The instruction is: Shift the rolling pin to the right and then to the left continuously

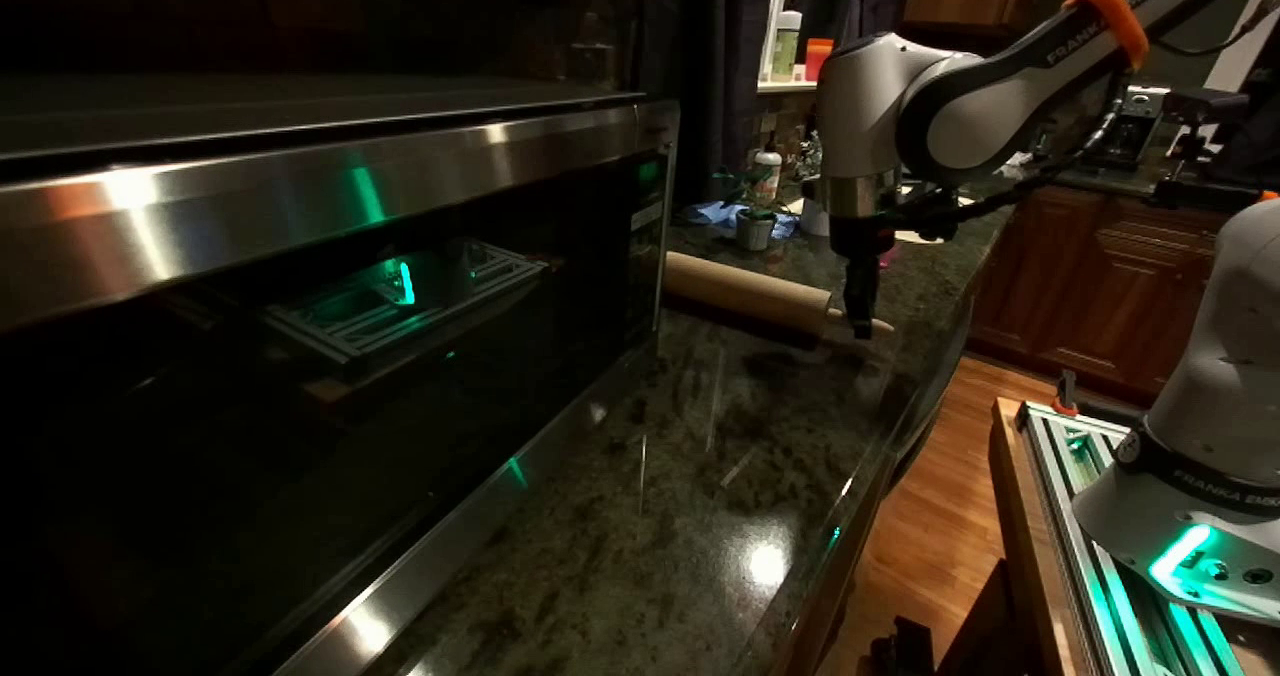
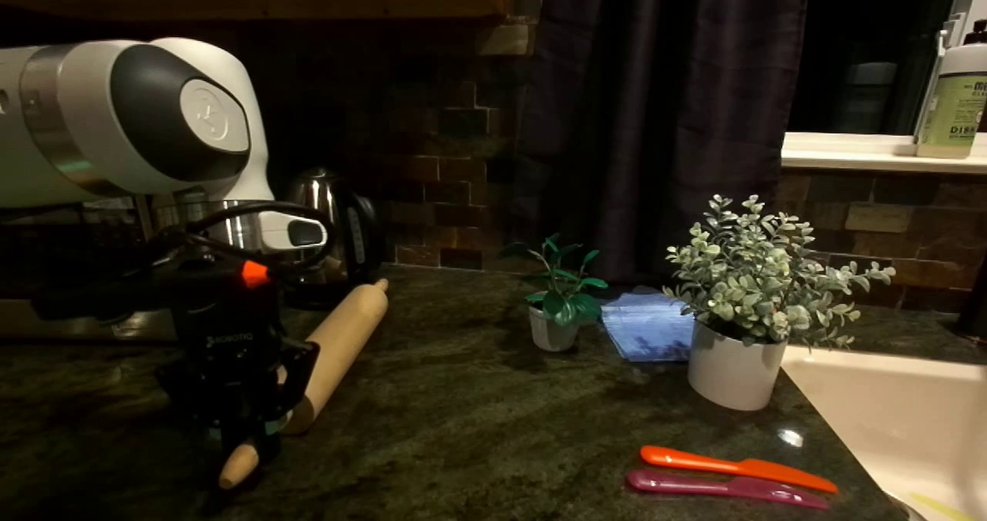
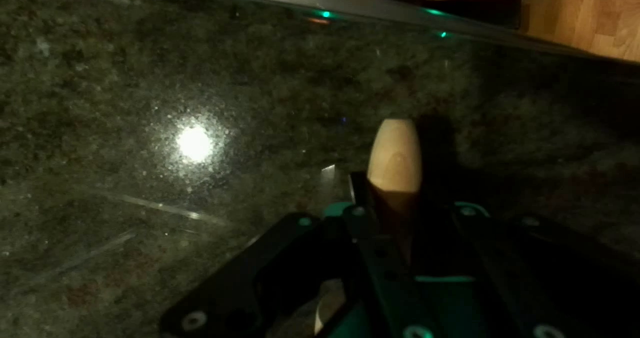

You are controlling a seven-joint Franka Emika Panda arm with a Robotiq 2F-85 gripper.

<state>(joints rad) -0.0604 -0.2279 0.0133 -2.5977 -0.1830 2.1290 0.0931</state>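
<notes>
The rolling pin (image 1: 750, 291) is light-tan wood and lies on the dark stone counter. In an exterior view its far end sits behind the microwave's edge. Its body also shows behind the gripper in an exterior view (image 2: 345, 344). My gripper (image 2: 245, 440) points down at the near handle, with a finger on each side, and looks shut on it. The handle's tip sticks out past the fingers. In the wrist view the handle tip (image 3: 395, 153) shows between the dark fingertips (image 3: 394, 193). The right finger's contact is in deep shadow there.
A large microwave (image 1: 430, 376) stands beside the pin. A kettle (image 2: 320, 228) is near the pin's far end. A small plant (image 2: 554, 328), blue napkins (image 2: 648, 327), a bigger plant (image 2: 736, 367), and orange (image 2: 732, 465) and purple (image 2: 725, 489) knives lie toward the sink (image 2: 910, 405).
</notes>
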